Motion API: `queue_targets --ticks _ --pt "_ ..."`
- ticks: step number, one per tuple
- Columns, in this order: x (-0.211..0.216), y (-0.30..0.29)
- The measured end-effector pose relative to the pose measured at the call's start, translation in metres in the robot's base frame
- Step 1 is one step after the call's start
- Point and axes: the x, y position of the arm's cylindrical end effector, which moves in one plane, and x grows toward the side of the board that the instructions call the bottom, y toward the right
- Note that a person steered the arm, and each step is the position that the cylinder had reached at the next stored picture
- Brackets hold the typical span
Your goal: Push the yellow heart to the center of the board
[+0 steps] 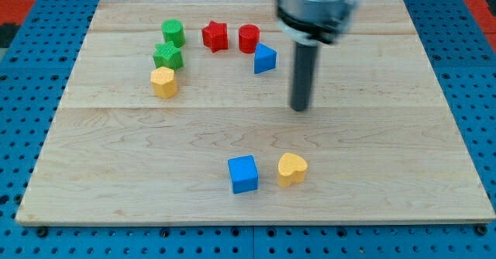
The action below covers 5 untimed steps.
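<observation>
1. Nearest the view's bottom edge, the wooden tabletop (116,189) shows a broad bare strip of pale planks, resting on a blue perforated surface (23,240) that frames it on all sides.
2. Just above that strip lies the yellow heart (291,168), a little to the right of the middle of the view and in the lower half of the tabletop, well below the tabletop's centre.
3. Just beside it, on its left, sits the blue cube (243,174); a narrow gap separates the two and they do not touch.
4. Farther up, my tip (300,108) sits near the middle of the tabletop, slightly right of centre. It is well apart from the yellow heart, almost straight above it in the view, and touches no block.
5. There are no jaws on this arm: it ends in the plain dark rod, so nothing is spread, pressed together or pinched.
6. On the view's left at about that depth is a yellow block (163,81), its shape looking roughly hexagonal.
7. Just above it is a green star-like block (167,56), and beyond that a green cylinder (173,32).
8. Up and left of the rod is the blue triangular block (264,59).
9. Farthest back are the red star-like block (215,36) and the red cylinder (249,37), the cylinder just above the blue triangular block.
</observation>
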Motion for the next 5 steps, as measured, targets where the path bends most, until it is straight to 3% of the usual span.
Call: queue_targets --ticks 1,2,4,5 --pt "0.090 0.018" --pt "0.130 -0.005" --pt "0.027 -0.041" --pt "0.064 -0.015"
